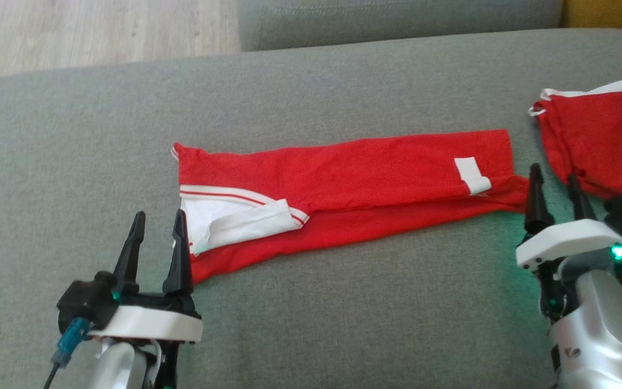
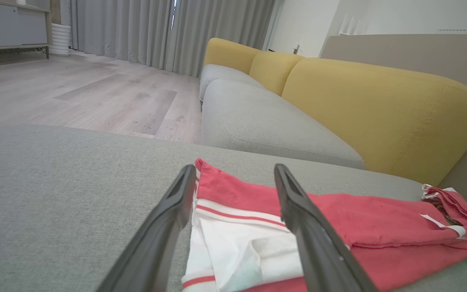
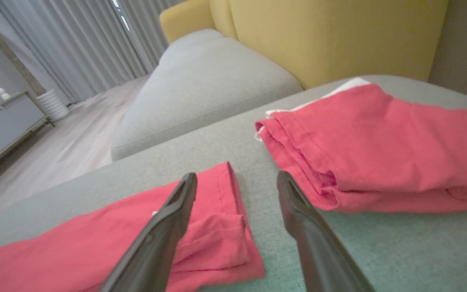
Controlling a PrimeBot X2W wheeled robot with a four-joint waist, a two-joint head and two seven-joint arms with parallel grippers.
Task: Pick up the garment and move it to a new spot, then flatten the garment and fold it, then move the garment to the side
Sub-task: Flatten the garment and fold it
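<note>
The garment is a red shirt lying in a long flat strip across the grey cushion, its white, striped collar end at the left and its bottom hem at the right. My left gripper is open just left of the collar end; in the left wrist view its fingertips frame the collar-end corner of the garment. My right gripper is open at the hem end. In the right wrist view its left finger lies over the hem of the garment, with the gripper holding nothing.
A second red garment, folded, lies at the right edge of the cushion, close beside my right gripper; it also appears as a folded stack. Yellow backrests rise behind. Another grey seat and wooden floor lie beyond.
</note>
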